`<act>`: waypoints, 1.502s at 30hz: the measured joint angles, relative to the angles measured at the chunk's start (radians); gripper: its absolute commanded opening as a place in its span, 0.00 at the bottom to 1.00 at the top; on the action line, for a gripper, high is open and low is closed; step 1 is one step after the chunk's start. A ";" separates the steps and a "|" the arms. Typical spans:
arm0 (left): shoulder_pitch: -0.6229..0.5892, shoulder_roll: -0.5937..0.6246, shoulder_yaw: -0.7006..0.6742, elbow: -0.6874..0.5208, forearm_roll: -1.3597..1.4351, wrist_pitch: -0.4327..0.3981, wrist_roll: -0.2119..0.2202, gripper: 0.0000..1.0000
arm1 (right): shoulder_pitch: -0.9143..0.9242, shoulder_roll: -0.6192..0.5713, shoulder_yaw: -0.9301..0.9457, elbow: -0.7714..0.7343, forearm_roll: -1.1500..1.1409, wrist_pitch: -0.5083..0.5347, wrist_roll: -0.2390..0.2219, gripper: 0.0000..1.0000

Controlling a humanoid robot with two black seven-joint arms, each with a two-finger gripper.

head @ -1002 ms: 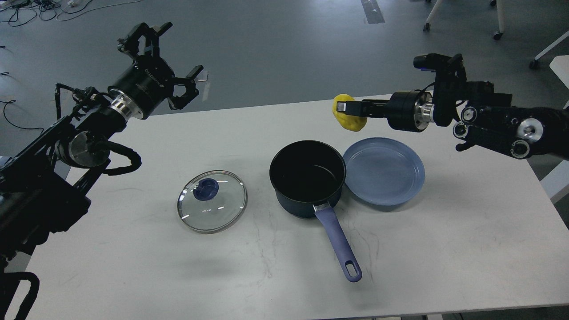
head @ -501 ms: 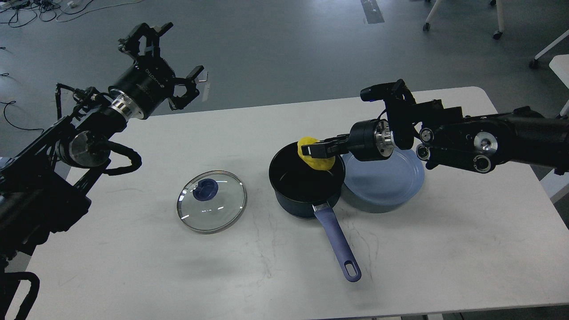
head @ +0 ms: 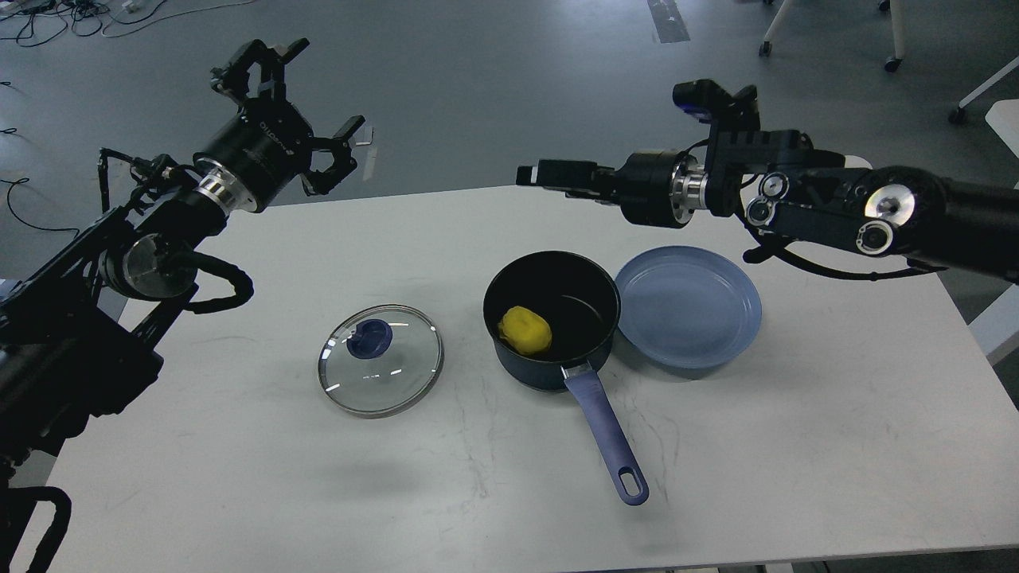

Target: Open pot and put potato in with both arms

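Observation:
The yellow potato (head: 525,330) lies inside the dark open pot (head: 585,306), against its left wall. The pot stands mid-table with its blue handle (head: 609,438) pointing toward me. The glass lid (head: 398,374) with a blue knob lies flat on the table left of the pot. My right gripper (head: 549,171) is raised above and behind the pot, pointing left and empty. Its fingers are seen side-on. My left gripper (head: 328,86) is open and empty, held high beyond the table's far left edge.
A blue plate (head: 689,306) sits touching the pot's right side. The white table (head: 836,430) has bare surface at the front and right. Chair legs and cables are on the floor behind.
The right gripper carried the potato down over the pot, let it go, and rose back up and left. The potato now lies in the pot. The left arm has not moved.

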 measured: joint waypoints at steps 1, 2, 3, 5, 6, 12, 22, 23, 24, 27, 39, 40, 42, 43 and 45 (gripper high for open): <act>0.000 -0.001 -0.001 0.000 0.000 0.000 0.000 1.00 | -0.013 -0.007 0.046 -0.009 0.090 0.008 -0.007 1.00; 0.001 -0.002 -0.001 0.000 0.000 0.000 0.000 1.00 | -0.025 -0.012 0.086 -0.019 0.171 0.018 -0.016 1.00; 0.003 -0.004 -0.001 0.000 0.000 0.000 0.000 1.00 | -0.038 -0.018 0.127 -0.035 0.254 0.029 -0.026 1.00; 0.007 -0.007 -0.002 0.000 -0.001 -0.001 0.000 1.00 | -0.060 -0.025 0.185 -0.066 0.367 0.047 -0.042 1.00; 0.009 -0.008 -0.002 0.000 -0.002 -0.002 0.000 1.00 | -0.078 -0.024 0.212 -0.087 0.413 0.055 -0.048 1.00; 0.054 -0.030 -0.022 0.000 -0.012 -0.020 0.005 1.00 | -0.216 0.001 0.364 -0.130 0.524 0.071 -0.079 1.00; 0.078 -0.035 -0.045 0.002 -0.013 -0.023 0.017 1.00 | -0.239 0.027 0.432 -0.128 0.604 0.065 -0.161 1.00; 0.079 -0.035 -0.045 0.002 -0.013 -0.023 0.017 1.00 | -0.234 0.029 0.432 -0.128 0.606 0.061 -0.170 1.00; 0.080 -0.036 -0.045 0.003 -0.013 -0.023 0.017 1.00 | -0.231 0.031 0.432 -0.128 0.606 0.057 -0.177 1.00; 0.081 -0.038 -0.043 0.006 -0.013 -0.023 0.017 1.00 | -0.227 0.039 0.431 -0.127 0.606 0.037 -0.187 1.00; 0.084 -0.055 -0.035 0.011 -0.013 -0.023 0.017 1.00 | -0.226 0.045 0.425 -0.130 0.603 0.034 -0.177 1.00; 0.085 -0.057 -0.035 0.011 -0.013 -0.023 0.017 1.00 | -0.224 0.045 0.425 -0.130 0.603 0.034 -0.176 1.00; 0.085 -0.059 -0.035 0.011 -0.013 -0.023 0.017 1.00 | -0.223 0.048 0.426 -0.130 0.602 0.032 -0.176 1.00; 0.086 -0.059 -0.035 0.011 -0.013 -0.023 0.017 1.00 | -0.223 0.049 0.426 -0.131 0.602 0.031 -0.176 1.00; 0.087 -0.060 -0.036 0.011 -0.013 -0.022 0.017 1.00 | -0.223 0.050 0.426 -0.132 0.602 0.026 -0.176 1.00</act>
